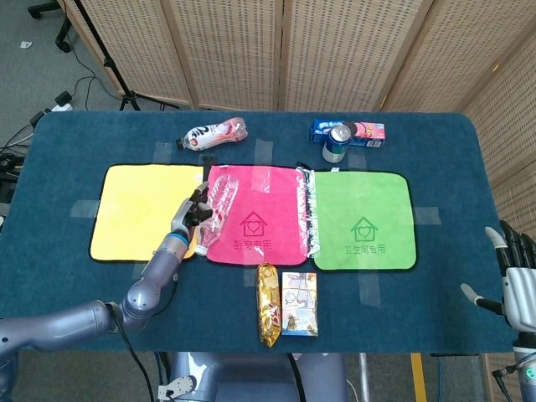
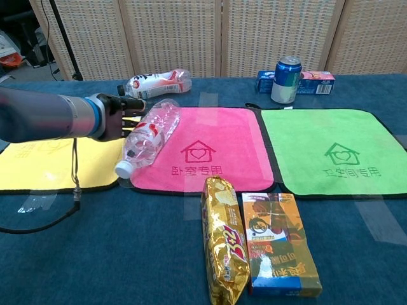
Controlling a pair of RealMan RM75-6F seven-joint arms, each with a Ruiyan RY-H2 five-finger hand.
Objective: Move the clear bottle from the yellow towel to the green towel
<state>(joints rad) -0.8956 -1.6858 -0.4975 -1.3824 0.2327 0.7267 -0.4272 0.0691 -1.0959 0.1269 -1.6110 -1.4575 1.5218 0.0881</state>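
While the clear plastic bottle with the red label [image 2: 146, 135] is lying on its side across the left edge of the pink towel [image 2: 210, 152], cap end hanging over that towel's near-left corner, you're mid-transfer: off the yellow towel [image 1: 142, 209], not yet on the green towel [image 2: 331, 149]. Your left hand [image 2: 117, 116] is sitting against the bottle's left flank, just left of the pink towel's edge; fingers look extended along the bottle, and I can't tell whether they're wrapping it or only pressing on it. Looks like a push or roll rather than a lift, but that's my read only. Your right hand [image 1: 515, 280] is hanging well right of the pink towel, past the table [image 1: 84, 138] edge, fingers spread, holding nothing. Next move calls for setting the bottle down on the pink towel. If you're pushing, it may roll or pivot off line; a firm grasp seems safer.
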